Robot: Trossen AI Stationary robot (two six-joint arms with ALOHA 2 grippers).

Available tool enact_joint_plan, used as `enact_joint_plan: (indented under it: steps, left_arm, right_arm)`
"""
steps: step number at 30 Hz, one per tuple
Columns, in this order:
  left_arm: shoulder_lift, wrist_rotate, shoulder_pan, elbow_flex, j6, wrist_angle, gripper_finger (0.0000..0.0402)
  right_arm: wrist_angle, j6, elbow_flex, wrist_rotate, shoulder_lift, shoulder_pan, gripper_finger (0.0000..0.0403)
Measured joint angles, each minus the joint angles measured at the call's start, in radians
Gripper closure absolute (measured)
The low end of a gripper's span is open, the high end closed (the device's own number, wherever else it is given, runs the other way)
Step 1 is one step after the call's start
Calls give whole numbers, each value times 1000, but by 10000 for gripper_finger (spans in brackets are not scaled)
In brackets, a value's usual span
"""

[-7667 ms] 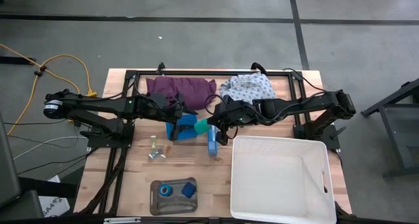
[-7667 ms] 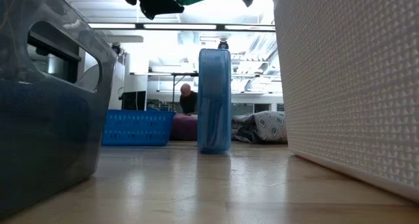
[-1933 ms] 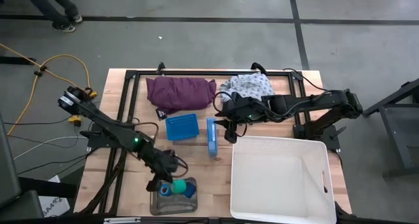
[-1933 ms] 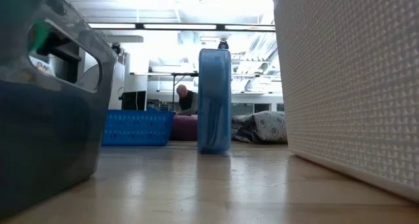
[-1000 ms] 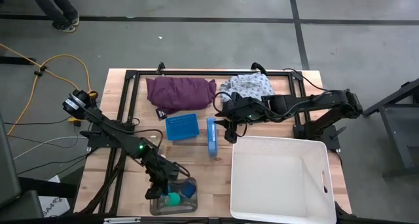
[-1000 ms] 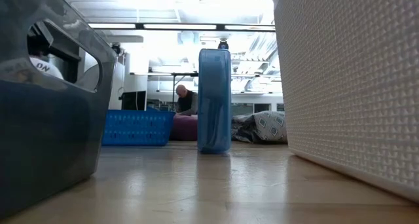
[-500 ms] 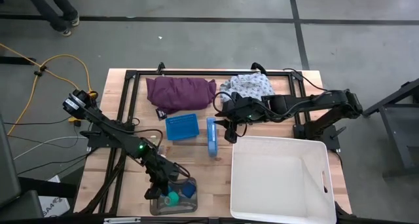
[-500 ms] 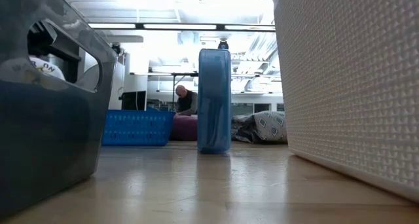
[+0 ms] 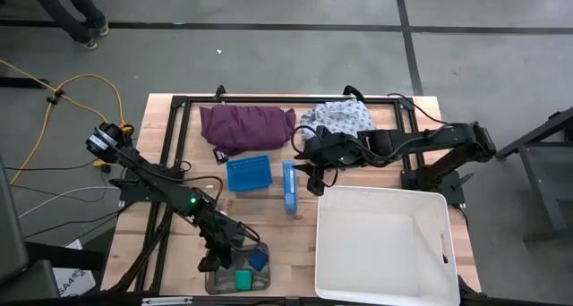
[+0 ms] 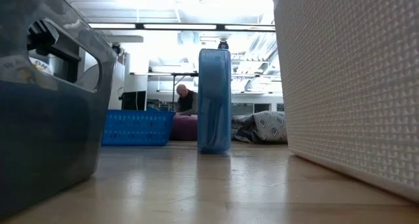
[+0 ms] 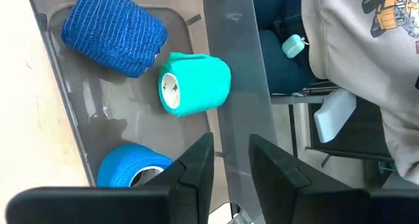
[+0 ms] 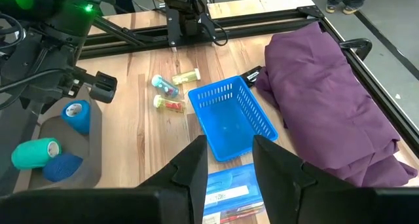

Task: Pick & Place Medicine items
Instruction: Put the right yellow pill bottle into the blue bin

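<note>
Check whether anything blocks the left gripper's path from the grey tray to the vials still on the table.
Nothing visible does. The left gripper hovers over the grey tray; the vials lie on bare wood beyond the tray's end, beside the blue basket.

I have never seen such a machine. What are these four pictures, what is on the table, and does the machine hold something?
This is a robot with two dark arms at a wooden table. Each arm ends in a two-finger tool.

One picture looks straight down, one looks level across the table top, and two come from cameras on the arms' wrists.

On the table lie a grey tray, a small blue basket, a blue box standing on edge, a big white bin, some small vials, a purple cloth and a patterned cloth.

The left tool hovers over the tray, its fingers apart, holding nothing. In the tray lie a green roll, a blue roll and a blue block. The right tool waits above the blue box, empty.
</note>
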Motion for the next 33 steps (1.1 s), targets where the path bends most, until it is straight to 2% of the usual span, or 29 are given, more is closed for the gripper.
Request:
enact_joint_plan:
  steps: [5, 11, 14, 22, 28, 33]
  left_arm:
    - [0, 1, 22, 0, 7, 2, 310]
    - [-2, -1, 125, 0, 84, 13, 310]
    - [-3, 3, 194, 0, 131, 13, 310]
    - [-80, 112, 444, 0, 235, -4, 310]
    - [-174, 105, 623, 0, 341, -102, 310]
    - [-266, 103, 709, 0, 406, -196, 310]
  right_arm:
    - [0, 0, 0, 0, 0, 0, 293]
    - [0, 0, 0, 0, 0, 0, 293]
    - [0, 0, 0, 0, 0, 0, 293]
    - [0, 0, 0, 0, 0, 0, 293]
    - [-11, 0, 0, 0, 0, 0, 293]
    - [-30, -4, 0, -4, 0, 0, 293]
